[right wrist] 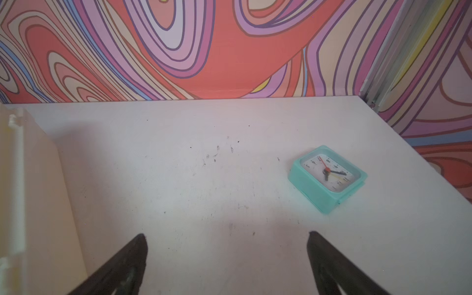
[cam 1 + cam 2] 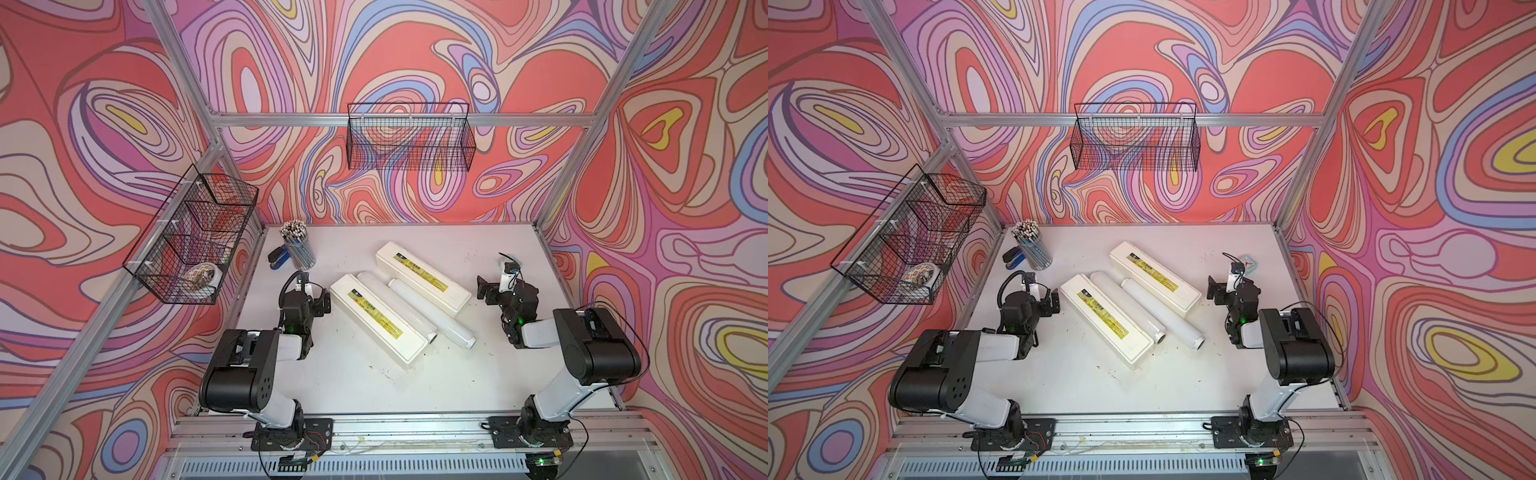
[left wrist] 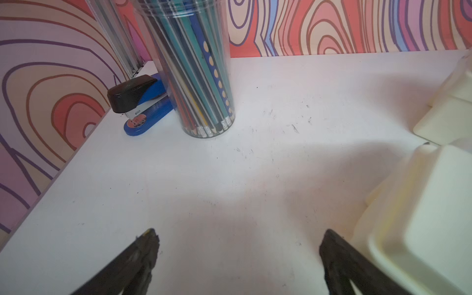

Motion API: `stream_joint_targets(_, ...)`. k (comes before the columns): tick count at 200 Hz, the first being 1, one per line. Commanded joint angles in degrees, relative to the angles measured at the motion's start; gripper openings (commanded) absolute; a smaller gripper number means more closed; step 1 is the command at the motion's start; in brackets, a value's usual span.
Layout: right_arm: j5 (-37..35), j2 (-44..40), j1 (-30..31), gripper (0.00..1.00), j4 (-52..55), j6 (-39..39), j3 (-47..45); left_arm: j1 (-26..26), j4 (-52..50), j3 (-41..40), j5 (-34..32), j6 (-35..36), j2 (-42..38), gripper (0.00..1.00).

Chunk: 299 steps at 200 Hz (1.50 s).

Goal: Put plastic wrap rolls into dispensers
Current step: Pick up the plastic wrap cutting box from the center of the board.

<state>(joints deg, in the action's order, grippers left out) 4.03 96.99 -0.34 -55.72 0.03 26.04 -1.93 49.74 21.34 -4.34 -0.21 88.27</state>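
Top views: two lidded, cream-white rectangular plastic boxes, the near dispenser (image 2: 378,326) and the far dispenser (image 2: 424,276), are laid diagonally on the scuffed white table (image 2: 478,374). Between them, side by side, are laid the first roll (image 2: 399,305) and the second roll (image 2: 432,313), glossy hollow-ended cylinders. Wrist views: the left gripper (image 3: 238,237) and right gripper (image 1: 227,236) are shown spread wide, nothing held.

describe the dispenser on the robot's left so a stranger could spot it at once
On the white table, four long white things lie side by side on a slant. The dispenser is the outermost on the robot's left. Unlike the round glossy rolls beside it, it is a flat-lidded box with a yellow-and-black label, lying nearer the robot than the other dispenser.
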Motion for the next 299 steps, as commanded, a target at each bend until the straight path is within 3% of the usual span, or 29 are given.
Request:
stream_joint_targets(1, -0.3, 0.8, -0.2, 0.98, 0.2, -0.1, 0.4, 0.4, 0.6, 0.5, 1.0, 0.1, 0.0, 1.0)
stream_joint_targets(146, 1.2, -0.9, -0.2, 0.98, -1.2, -1.2, -0.8, 0.9, 0.0, 0.5, 2.0, 0.1, -1.2, 1.0)
stream_joint_targets(161, 1.5, -6.5, -0.3, 0.98, 7.0, -1.2, 1.4, 1.2, -6.6, 2.0, 0.7, -1.1, -6.1, 1.0)
stream_joint_targets(184, 6.1, -13.5, 0.4, 0.98, 32.6, 0.9, 13.9, 1.9, -24.4, 9.8, -0.8, -2.6, -14.5, 1.0)
stream_joint_targets(204, 6.2, -13.3, 6.6, 0.98, 47.7, 3.6, 24.4, 2.8, -41.9, 18.6, 1.7, -5.6, -19.1, 1.0)
stream_joint_targets(231, 2.8, -7.2, 18.7, 0.98, 58.4, 5.2, 35.8, 3.8, -53.6, 24.8, 6.2, -10.1, -21.2, 1.0)
stream_joint_targets(267, 0.6, 5.7, 31.4, 0.98, 65.3, 7.7, 51.7, 4.8, -61.3, 28.9, 13.3, -15.5, -20.3, 1.0)
stream_joint_targets(299, -0.2, 17.4, 38.7, 0.98, 71.4, 7.9, 64.2, 5.2, -62.7, 29.1, 13.5, -16.9, -21.0, 1.0)
